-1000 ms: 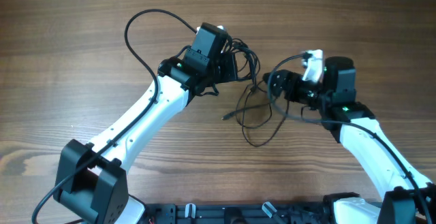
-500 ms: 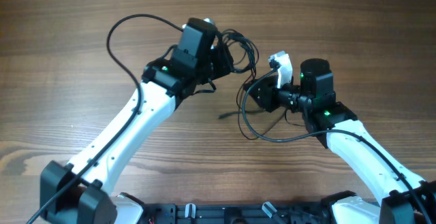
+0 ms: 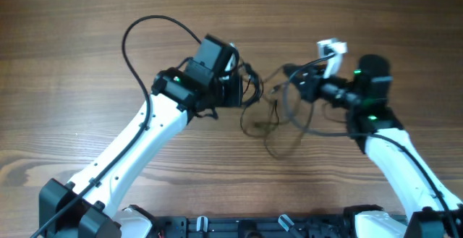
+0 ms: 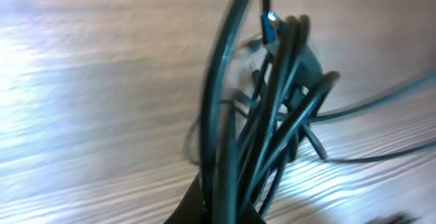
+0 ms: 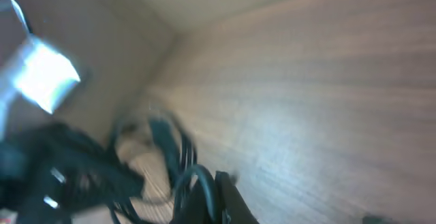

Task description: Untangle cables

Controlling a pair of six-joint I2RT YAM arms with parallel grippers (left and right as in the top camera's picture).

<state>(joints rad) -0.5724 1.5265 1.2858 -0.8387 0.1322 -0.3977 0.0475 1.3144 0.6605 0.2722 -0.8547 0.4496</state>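
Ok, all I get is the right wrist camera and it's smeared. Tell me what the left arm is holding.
Observer: The left gripper is shut on a bunch of the thin black cables.
Operator: Say where they run from there.
Observer: Overhead, strands stretch from that bunch across to the right gripper, which is shut and seems to pinch one.
Operator: Find me a plug end.
Observer: In the left wrist view, a blue-tipped plug sticks up near the top of the bunch.
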